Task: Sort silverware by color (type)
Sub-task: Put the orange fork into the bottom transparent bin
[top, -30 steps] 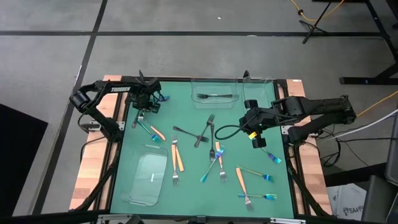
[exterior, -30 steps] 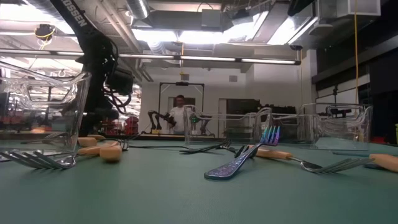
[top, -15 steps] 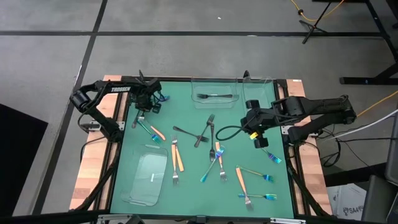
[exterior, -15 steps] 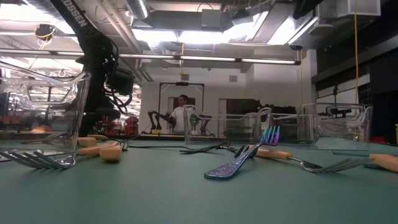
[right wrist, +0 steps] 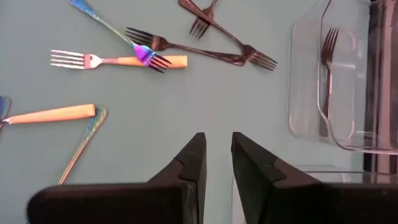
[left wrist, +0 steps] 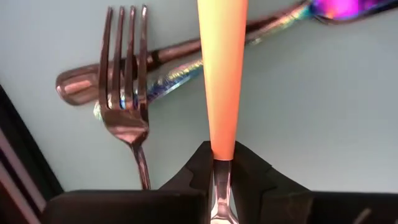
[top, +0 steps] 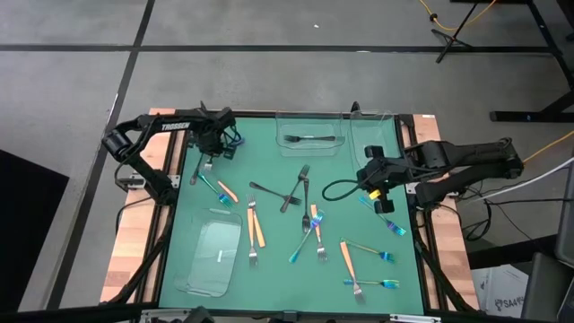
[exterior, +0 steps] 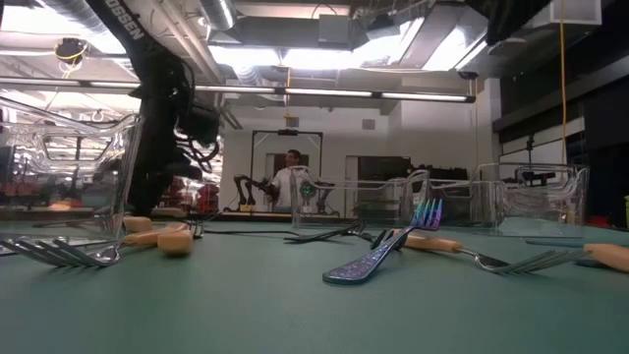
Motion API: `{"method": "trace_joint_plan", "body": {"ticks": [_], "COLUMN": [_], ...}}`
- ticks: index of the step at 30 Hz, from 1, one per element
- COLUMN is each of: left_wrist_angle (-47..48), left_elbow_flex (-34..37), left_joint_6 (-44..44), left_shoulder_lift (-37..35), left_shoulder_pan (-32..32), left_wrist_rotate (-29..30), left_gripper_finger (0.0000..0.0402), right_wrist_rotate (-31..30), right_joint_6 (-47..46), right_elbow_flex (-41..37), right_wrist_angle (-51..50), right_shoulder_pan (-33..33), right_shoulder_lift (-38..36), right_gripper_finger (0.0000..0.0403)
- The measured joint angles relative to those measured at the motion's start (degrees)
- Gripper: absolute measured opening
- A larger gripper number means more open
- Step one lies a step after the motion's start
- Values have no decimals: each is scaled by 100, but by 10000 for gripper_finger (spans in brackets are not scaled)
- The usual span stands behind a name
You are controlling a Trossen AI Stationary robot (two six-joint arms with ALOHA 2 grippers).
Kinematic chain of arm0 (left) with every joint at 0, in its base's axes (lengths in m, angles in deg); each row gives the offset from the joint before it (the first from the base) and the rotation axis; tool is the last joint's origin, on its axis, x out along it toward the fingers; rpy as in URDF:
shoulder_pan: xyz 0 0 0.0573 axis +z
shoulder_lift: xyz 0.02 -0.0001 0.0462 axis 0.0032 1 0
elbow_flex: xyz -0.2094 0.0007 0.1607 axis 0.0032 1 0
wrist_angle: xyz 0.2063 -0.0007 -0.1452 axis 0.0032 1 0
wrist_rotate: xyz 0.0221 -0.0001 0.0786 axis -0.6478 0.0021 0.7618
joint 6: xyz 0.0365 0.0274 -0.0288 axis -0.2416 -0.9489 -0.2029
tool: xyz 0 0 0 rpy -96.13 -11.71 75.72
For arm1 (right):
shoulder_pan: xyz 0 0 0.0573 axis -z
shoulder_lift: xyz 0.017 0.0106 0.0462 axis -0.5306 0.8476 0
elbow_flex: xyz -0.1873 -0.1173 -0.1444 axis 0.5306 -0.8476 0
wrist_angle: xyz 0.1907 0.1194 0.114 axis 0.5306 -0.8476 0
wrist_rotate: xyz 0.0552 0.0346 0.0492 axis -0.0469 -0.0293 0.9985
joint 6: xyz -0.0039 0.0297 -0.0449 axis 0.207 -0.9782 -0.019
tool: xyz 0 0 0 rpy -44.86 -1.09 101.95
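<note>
Your left gripper (top: 218, 142) sits at the far left corner of the mat, its fingers (left wrist: 249, 171) pinched onto an orange-handled fork (left wrist: 222, 74), which runs straight out from between them. Under it you have a black fork (left wrist: 127, 93) lying across an iridescent one (left wrist: 180, 74). Toward the middle, crossed black forks (top: 291, 190) lie below the clear tray (top: 311, 148) that holds one black fork (top: 309, 139). Your right gripper (top: 380, 179) hovers near the right edge, jaws narrow with nothing between them. More orange and iridescent forks lie scattered nearer you (top: 363, 269).
</note>
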Motion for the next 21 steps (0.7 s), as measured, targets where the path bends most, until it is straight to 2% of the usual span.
{"method": "trace_joint_plan", "body": {"ticks": [5,12,21], "left_wrist_angle": [30,360,1344], "left_elbow_flex": [-351,-1081,-2353], "left_joint_6": [-7,-160,-271], "left_shoulder_lift": [-4,-9,-15], "left_shoulder_pan": [-99,-340,-1067], "left_wrist_rotate": [-33,-333,-330], "left_gripper_finger": [27,27,27], "right_wrist_rotate": [3,3,1], "right_joint_6": [-155,-362,-400], "right_elbow_flex": [-518,-797,-973], "right_wrist_angle": [276,281,295], "right_shoulder_pan": [0,0,0], "right_shoulder_lift": [-259,-292,-292], "right_gripper_finger": [65,65,65]}}
